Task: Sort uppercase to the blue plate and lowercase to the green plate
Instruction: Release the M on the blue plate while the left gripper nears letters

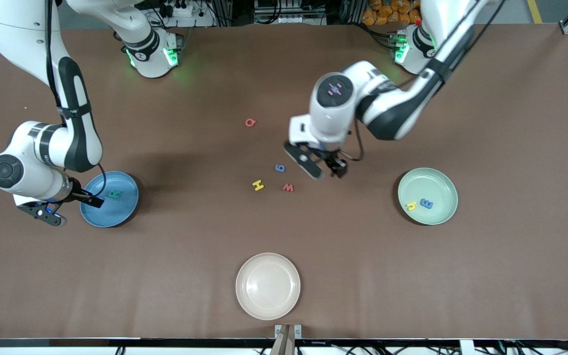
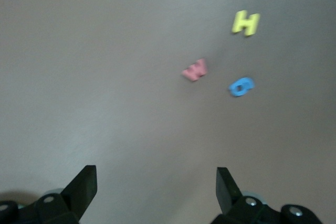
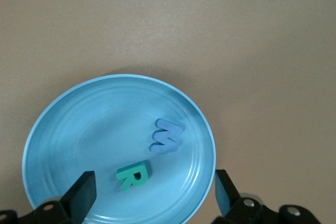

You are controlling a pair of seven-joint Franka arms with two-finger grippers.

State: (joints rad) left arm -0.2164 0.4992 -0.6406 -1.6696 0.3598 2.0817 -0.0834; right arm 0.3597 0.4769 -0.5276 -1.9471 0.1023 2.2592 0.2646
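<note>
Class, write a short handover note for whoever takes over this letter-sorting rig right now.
Left gripper: open, empty, over the table beside the loose letters.
Right gripper: open, empty, at the blue plate.
Done: green R and blue W in the blue plate; yellow h and blue e in the green plate.
Left: blue g and red w to green; yellow H and pink Q to blue.

I see the bench [image 1: 284, 74] covered with a brown, matt sheet, smooth and without shine. Under my right claw [image 3: 152, 195] the blue plate [image 3: 63, 124] looks like glossy plastic, with fine rings and soft reflections. The blue W [image 3: 167, 136] and teal R [image 3: 133, 174] in it seem soft matt foam. Below my left claw [image 2: 156, 187], the yellow H [image 2: 245, 23] and red w [image 2: 195, 70] have the same dull foam look. The claw fingers [image 2: 81, 187] are black matt plastic.
</note>
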